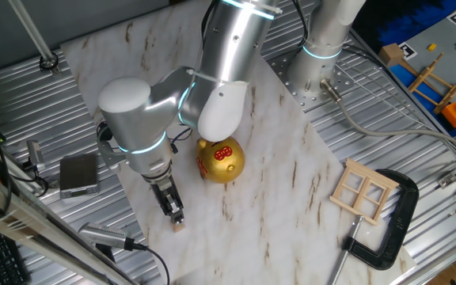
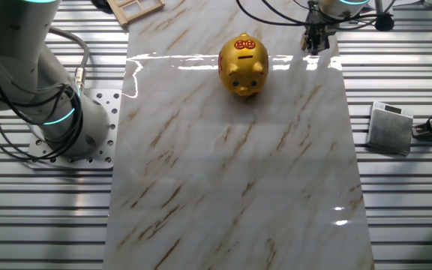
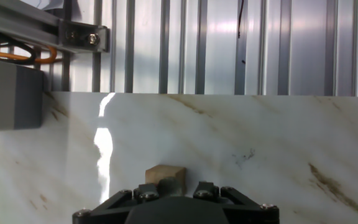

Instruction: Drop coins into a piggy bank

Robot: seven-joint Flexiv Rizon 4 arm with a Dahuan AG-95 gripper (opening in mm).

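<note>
The gold piggy bank (image 1: 220, 161) with its red patch stands on the marble board; it also shows in the other fixed view (image 2: 244, 64). My gripper (image 1: 176, 212) is at the board's near-left edge, left of and apart from the pig. Its thin fingers are partly open, with the small tan block (image 1: 179, 226) at their tips, low over the board. In the hand view the block (image 3: 165, 173) sits right at the dark fingertips, partly hidden by them. In the other fixed view the gripper (image 2: 315, 43) is to the right of the pig and the block is hidden.
A grey box (image 1: 78, 174) lies on the ribbed metal left of the board. A small wooden frame (image 1: 363, 191) and a black C-clamp (image 1: 390, 226) sit at the right. The arm's base (image 1: 323, 47) stands behind the board. Cables run along the left edge.
</note>
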